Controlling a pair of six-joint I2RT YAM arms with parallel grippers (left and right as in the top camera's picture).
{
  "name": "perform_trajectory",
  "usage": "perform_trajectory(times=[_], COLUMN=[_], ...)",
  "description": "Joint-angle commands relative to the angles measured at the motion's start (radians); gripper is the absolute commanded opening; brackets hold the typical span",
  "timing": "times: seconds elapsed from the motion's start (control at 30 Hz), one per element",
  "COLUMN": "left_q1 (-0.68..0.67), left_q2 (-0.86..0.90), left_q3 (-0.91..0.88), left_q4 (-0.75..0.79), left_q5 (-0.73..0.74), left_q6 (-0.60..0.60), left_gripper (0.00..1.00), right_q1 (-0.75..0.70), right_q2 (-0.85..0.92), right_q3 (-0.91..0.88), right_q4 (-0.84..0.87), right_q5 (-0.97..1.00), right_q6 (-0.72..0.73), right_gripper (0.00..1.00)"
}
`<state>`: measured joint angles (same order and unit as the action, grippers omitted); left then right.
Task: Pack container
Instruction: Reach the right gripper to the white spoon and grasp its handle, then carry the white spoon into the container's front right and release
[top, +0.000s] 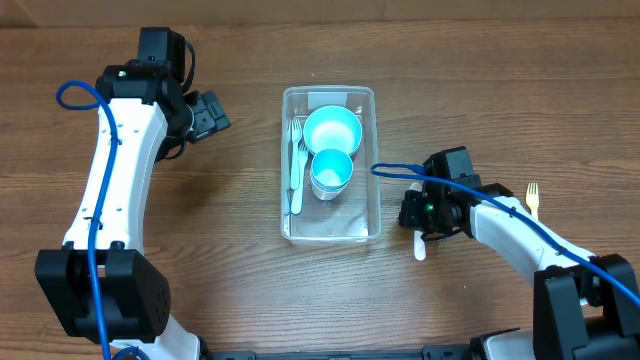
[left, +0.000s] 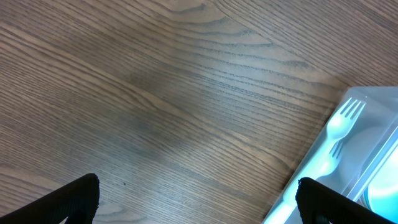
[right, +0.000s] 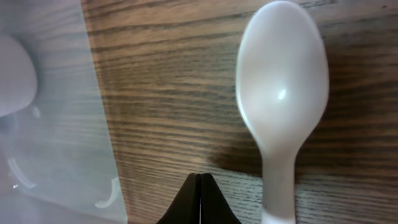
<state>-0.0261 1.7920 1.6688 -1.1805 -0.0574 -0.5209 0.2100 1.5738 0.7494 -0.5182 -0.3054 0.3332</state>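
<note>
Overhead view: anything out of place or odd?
Nothing spilled or damaged. Two utensils lie outside the container: a white spoon beside the right claw, which is shut next to it, not on it, and a pale fork farther right.

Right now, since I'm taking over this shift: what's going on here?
Two arms are packing the clear container, which already holds a bowl, a cup and pale forks. The right gripper, shut, is beside a white spoon lying on the table, not gripping it. The left gripper is open, left of the container. A yellow fork lies outside.
</note>
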Motion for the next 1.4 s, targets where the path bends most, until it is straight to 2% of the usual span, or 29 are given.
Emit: perform_trajectory(times=[0.0,0.37,0.57,0.73,0.8,0.97,1.03,1.07,1.1,1.2,1.23,1.37], left_q1=[0.000,0.000,0.000,0.000,0.000,0.000,0.000,0.000,0.000,0.000,0.000,0.000], left_q2=[-0.005,-0.005,-0.005,-0.005,-0.005,-0.005,-0.005,-0.005,-0.005,-0.005,-0.005,-0.005], left_q3=[0.006,0.006,0.006,0.006,0.006,0.006,0.006,0.006,0.006,0.006,0.006,0.006], left_q4=[0.003,0.003,0.006,0.006,0.006,0.006,0.006,0.006,0.006,0.006,0.006,0.006], left_q5=[-0.005,-0.005,-0.005,-0.005,-0.005,-0.005,-0.005,-0.005,-0.005,-0.005,-0.005,-0.005], left_q6=[0.011,0.011,0.011,0.011,0.012,0.011,0.011,0.011,0.012,0.012,0.011,0.012], left_gripper=[1.00,1.00,1.00,1.00,1.00,1.00,1.00,1.00,1.00,1.00,1.00,1.00], right_q1=[-0.004,-0.011,-0.103,-0.181,-0.184,-0.183,-0.183,-0.183,-0.183,-0.183,-0.183,-0.182], right_q2=[-0.018,-0.018,-0.018,-0.018,-0.018,-0.018,-0.018,-0.018,-0.018,-0.018,-0.018,-0.018], right_q3=[-0.006,-0.006,0.003,0.041,0.080,0.172,0.222,0.252,0.274,0.299,0.294,0.257], right_q4=[-0.010,-0.036,-0.037,-0.105,-0.163,-0.254,-0.295,-0.327,-0.357,-0.451,-0.497,-0.504], right_q5=[0.052,0.148,0.146,0.139,0.129,0.122,0.119,0.118,0.122,0.174,0.240,0.285], right_q6=[0.012,0.012,0.012,-0.003,-0.074,-0.079,-0.071,-0.065,-0.046,0.101,0.210,0.341], right_gripper=[0.04,0.04,0.04,0.04,0.04,0.04,0.08,0.20,0.31,0.32,0.32,0.32])
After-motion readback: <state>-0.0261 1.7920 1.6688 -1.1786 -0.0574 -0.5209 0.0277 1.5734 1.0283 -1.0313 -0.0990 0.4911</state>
